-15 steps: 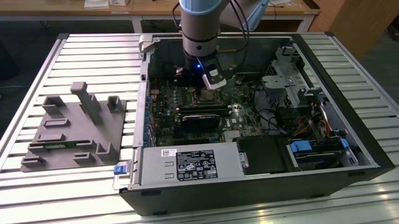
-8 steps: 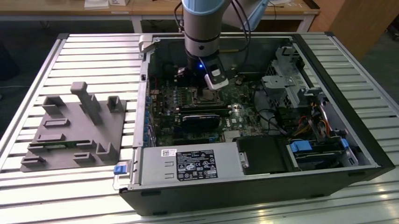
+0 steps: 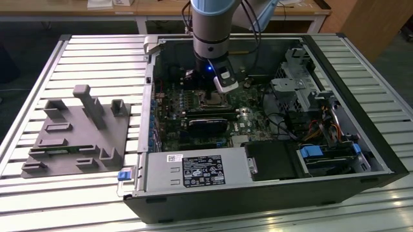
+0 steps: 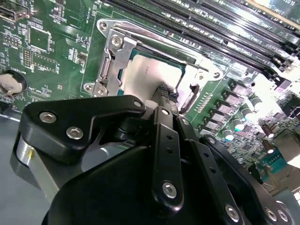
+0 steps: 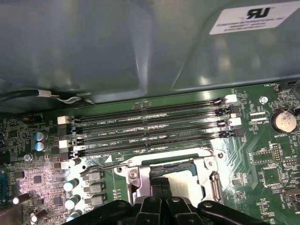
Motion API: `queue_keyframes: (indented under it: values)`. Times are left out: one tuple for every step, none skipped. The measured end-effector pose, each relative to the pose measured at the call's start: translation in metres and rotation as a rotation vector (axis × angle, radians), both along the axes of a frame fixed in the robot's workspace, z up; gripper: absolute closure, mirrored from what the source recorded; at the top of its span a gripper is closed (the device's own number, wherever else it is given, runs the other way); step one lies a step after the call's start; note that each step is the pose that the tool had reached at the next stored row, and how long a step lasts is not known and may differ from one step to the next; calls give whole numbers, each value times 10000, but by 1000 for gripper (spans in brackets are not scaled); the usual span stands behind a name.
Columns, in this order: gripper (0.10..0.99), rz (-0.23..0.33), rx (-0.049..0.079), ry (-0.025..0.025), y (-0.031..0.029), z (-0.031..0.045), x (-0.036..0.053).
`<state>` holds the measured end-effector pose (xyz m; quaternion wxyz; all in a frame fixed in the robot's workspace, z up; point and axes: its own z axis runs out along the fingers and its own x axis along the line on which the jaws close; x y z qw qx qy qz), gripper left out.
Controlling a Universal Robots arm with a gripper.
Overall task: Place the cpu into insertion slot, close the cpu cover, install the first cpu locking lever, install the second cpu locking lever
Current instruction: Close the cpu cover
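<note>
Reaches straight down into the open computer case (image 3: 361, 121) with the gripper (image 3: 224, 86) low over the socket (image 3: 213, 100), near the middle of the green board (image 4: 61, 61).

In both wrist views, gripper drawn narrow, tips side by side with nothing gripped between them (black linkage arms crowd the near part of each picture). In the second wrist view, tips down at the chip (image 4: 145, 75), seemingly touching its silver-grey top, though contact is hard to confirm from this angle.

Chip seated flat in the socket, framed by the silvery cover (image 4: 140, 40), metal top showing through the cover's square window. In the first wrist view, same chip (image 5: 180, 180) and cover (image 5: 206, 171) just beyond the gripper (image 5: 161, 185), with a thin wire lever (image 5: 93, 168) running beside the socket on the memory-slot side.

Just past the socket, four long black memory slots (image 5: 150, 124) side by side. Round coin battery (image 5: 284, 121) on the board, well apart from the socket.

In the exterior view, case lying on its side on a slatted metal table (image 3: 96, 53). Grey moulded fixture (image 3: 77, 135) on the table, to the exterior view's left of the case. Power supply box (image 3: 193, 171) at the case's near edge, well apart from the gripper.
</note>
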<state>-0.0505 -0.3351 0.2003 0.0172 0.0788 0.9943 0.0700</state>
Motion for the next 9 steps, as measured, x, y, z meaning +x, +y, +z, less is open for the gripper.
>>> queue_keyframes:
  values:
    - [980, 0, -1, 3, 0, 0, 11]
    - [980, -1, -2, 6, 0, 0, 25]
    - [980, 0, -5, 8, 0, 0, 38]
    - [980, 0, -9, 11, 0, 0, 50]
    - [980, 0, -13, 12, 0, 0, 63]
    - [980, 0, -16, 14, 0, 0, 74]
    - [980, 1, -19, 15, 0, 0, 84]
    - [980, 1, -19, 16, 0, 0, 93]
    - [980, 1, -21, 19, 0, 0, 100]
